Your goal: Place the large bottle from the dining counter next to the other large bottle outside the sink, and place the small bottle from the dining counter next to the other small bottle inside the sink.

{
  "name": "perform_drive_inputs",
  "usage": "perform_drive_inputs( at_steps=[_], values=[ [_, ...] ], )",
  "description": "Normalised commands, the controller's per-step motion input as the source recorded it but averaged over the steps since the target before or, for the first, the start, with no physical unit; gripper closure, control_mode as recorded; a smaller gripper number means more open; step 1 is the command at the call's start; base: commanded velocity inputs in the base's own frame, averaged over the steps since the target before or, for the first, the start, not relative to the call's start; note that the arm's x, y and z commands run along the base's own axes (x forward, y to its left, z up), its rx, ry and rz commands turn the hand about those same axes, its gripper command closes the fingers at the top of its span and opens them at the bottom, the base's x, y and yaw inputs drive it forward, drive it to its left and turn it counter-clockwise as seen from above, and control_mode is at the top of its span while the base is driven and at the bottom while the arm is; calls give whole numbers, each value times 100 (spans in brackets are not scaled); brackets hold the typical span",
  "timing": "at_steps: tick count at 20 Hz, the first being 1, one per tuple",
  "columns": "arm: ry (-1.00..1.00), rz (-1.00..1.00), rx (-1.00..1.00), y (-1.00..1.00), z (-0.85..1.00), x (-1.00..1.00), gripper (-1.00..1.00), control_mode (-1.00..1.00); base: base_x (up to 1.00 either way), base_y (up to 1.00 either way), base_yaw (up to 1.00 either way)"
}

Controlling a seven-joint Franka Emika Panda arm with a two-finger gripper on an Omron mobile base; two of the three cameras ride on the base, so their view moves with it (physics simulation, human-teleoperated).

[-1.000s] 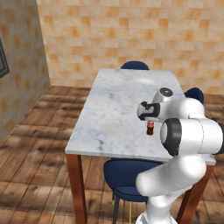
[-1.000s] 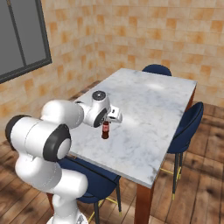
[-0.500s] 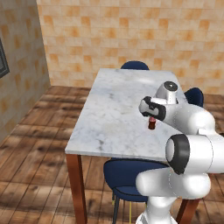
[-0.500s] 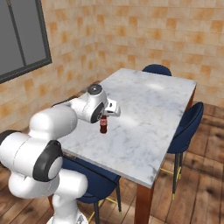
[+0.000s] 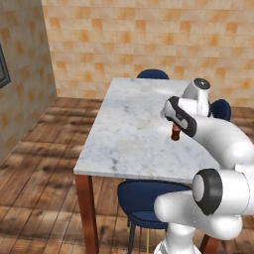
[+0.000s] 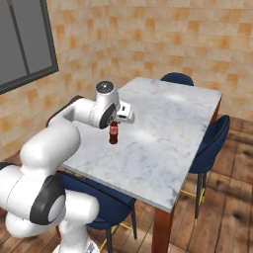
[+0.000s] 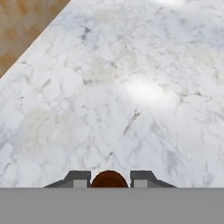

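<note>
The small bottle (image 6: 113, 134) is dark brown with a long neck and a red label around its body; whatever is printed on that label is too small to read. It hangs upright directly under the gripper (image 6: 114, 122), its neck caught between the two fingers, which are drawn in close on it. In the hand view the bottle's rounded brown top (image 7: 109, 179) sits at 6 o'clock, wedged between the two dark fingertips (image 7: 78, 179). In the left base view the bottle (image 5: 175, 132) pokes out below the black-and-white hand at about 3 o'clock on the dining counter (image 5: 129, 134). In the right base view it is over the marble near the table top's 9 o'clock edge, its base lifted clear of the surface. A blue chair (image 6: 215, 143) stands at the counter's 3 o'clock side.
</note>
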Motion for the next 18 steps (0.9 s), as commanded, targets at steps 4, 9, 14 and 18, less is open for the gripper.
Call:
perform_drive_inputs(
  at_steps=[4, 9, 14, 18],
  values=[
    [5, 1, 2, 7, 50, -28, 100, -100, 0, 0, 0],
    [4, 0, 0, 7, 53, -36, 100, -100, 0, 0, 0],
    [0, 0, 0, 4, 37, -52, 100, -100, 0, 0, 0],
    [-1, 1, 0, 0, 30, -61, 100, -100, 0, 0, 0]
  ],
)
